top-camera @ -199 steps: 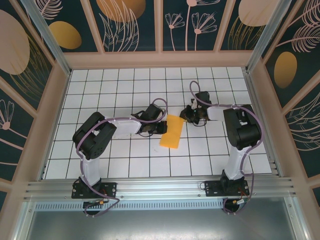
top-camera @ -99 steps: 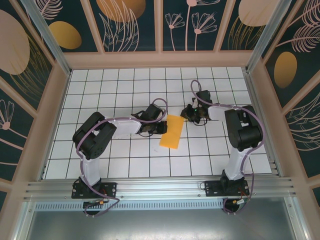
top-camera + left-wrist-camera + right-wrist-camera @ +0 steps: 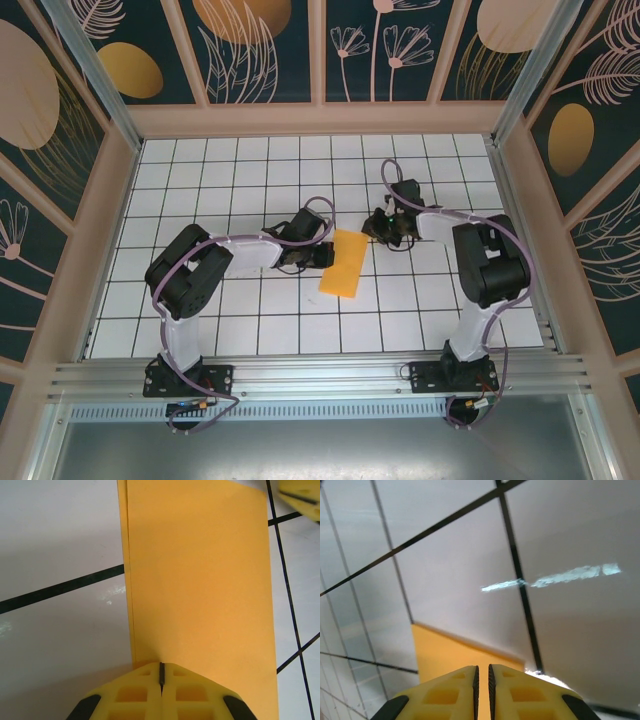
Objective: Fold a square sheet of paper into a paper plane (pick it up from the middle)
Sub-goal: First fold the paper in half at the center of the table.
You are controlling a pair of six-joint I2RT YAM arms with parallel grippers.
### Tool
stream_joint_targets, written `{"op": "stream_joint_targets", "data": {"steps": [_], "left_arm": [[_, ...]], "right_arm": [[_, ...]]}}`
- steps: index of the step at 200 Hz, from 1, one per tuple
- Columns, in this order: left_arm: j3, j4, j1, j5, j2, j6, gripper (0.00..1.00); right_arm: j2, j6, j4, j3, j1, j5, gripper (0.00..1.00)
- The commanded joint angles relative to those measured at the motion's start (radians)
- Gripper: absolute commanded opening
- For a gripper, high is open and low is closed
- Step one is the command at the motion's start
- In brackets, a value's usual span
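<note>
- A white table [image 3: 200,180] ruled with black grid lines is spreading out beneath both pincers and on every side of them.
- Dark teal wall panels [image 3: 265,45], painted with tan leaves, flowers and ovals, are closing in the space beyond the pincers and off to either side. Each panel is sitting in a pale wood-coloured frame.
- A ribbed metal rail [image 3: 320,372] is running along the table edge behind the pincers and is carrying both arm bases.
- The square sheet of paper [image 3: 343,264], folded into a long orange-yellow rectangle, is lying flat on the table between the two pincers, slanting across the grid.
- The left pincer [image 3: 323,256] is sitting at one long edge of the paper.
- In the left wrist view its yellow fingers [image 3: 135,692] are pressing together along a hairline seam.
- From those tips the paper is stretching straight ahead, with its doubled edge running just to the left of them. I cannot tell whether any paper is caught in the seam.
- The right pincer [image 3: 373,232] is sitting low beside the paper's far corner.
- In the right wrist view its yellow fingers [image 3: 445,695] are standing almost together, with a thin dark slit between them. An orange-yellow corner is lying just ahead of and beneath the tips. I cannot tell whether they are nipping it.
- A pale streak of glare [image 3: 555,577] is shining on the table ahead of the right pincer, off to its right.
</note>
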Motion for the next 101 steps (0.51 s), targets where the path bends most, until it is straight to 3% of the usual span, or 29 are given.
{"op": "stream_joint_targets", "data": {"steps": [1, 21, 36, 101], "left_arm": [[-0.050, -0.126, -0.006, -0.057, 0.040, 0.000, 0.00], [-0.051, -0.124, -0.005, -0.058, 0.041, 0.000, 0.00], [-0.052, -0.123, -0.006, -0.055, 0.043, -0.001, 0.00], [-0.054, -0.124, -0.006, -0.058, 0.041, -0.002, 0.00]], "right_arm": [[-0.090, 0.009, 0.006, -0.038, 0.031, -0.030, 0.17], [-0.098, 0.020, 0.028, -0.072, 0.075, -0.049, 0.18], [-0.080, 0.038, 0.024, -0.096, 0.104, 0.012, 0.17], [-0.057, 0.074, 0.088, -0.189, 0.112, 0.024, 0.18]]}}
